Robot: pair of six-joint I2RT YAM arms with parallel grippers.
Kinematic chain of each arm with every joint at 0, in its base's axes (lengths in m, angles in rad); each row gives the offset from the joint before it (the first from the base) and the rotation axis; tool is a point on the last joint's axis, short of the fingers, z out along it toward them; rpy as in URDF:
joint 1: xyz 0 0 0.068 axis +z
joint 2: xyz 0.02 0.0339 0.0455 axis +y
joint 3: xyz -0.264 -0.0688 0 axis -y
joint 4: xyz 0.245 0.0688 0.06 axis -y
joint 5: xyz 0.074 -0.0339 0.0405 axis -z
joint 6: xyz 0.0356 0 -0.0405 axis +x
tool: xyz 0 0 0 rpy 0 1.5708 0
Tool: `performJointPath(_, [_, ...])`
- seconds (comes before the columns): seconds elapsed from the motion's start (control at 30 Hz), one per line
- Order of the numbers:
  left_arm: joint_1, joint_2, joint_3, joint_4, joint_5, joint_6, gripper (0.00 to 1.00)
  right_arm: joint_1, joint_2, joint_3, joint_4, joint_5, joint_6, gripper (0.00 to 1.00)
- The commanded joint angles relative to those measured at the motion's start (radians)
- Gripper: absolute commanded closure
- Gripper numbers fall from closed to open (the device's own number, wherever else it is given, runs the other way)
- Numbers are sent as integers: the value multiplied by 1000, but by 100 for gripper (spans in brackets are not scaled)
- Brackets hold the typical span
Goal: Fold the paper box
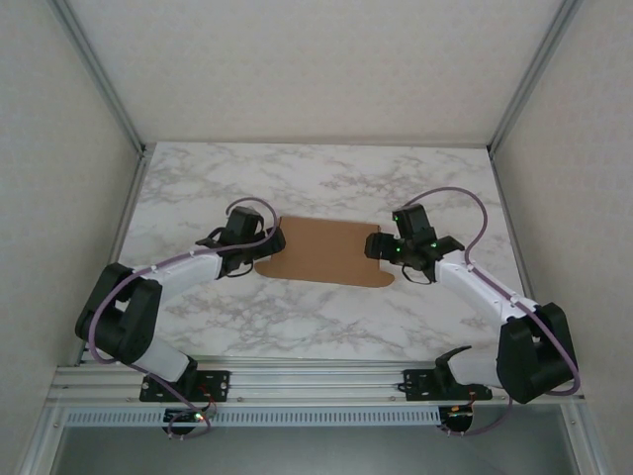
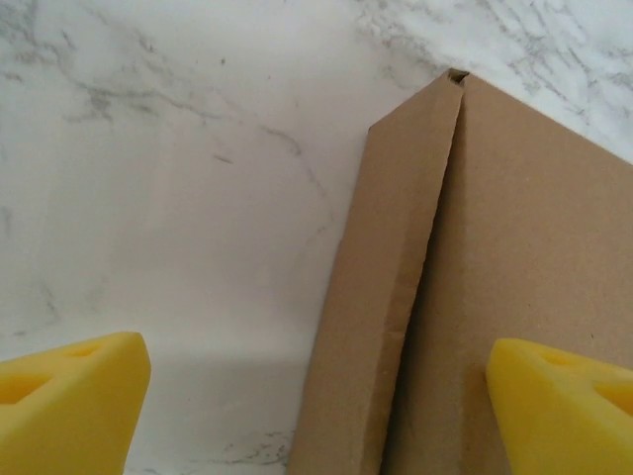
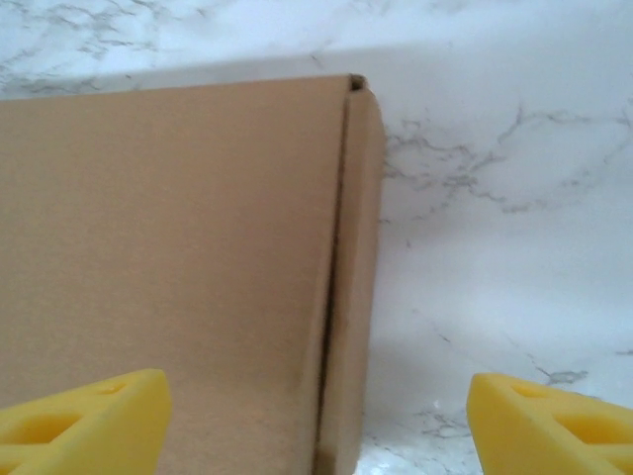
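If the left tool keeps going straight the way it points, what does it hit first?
Most likely the narrow side flap of the paper box, centred under the left tool; the table lies beside it. Depth is hard to judge.

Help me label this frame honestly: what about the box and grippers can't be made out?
Top external: both ends of the paper box sit under the left gripper and right gripper; tabs and slots too small.
Left wrist: left flap cut off by bottom edge.
Right wrist: right flap likewise; finger contact with cardboard unclear.
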Motion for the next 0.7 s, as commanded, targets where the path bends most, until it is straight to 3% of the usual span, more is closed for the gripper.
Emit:
performJointPath(0.0, [6,14,-18,34,25,-36,14,-24,31,-27,26,-96,39,22])
performJointPath(0.17, [7,18,-35,35,15,-41,16,-31,93,-30,60,-123,52,28])
performJointPath(0.57, [6,81,-104,58,0,-120,24,-30,231,-68,97,-16,136,54])
performJointPath(0.67, [5,95,-116,70,3,-135,26,-31,251,-75,107,-7,147,64])
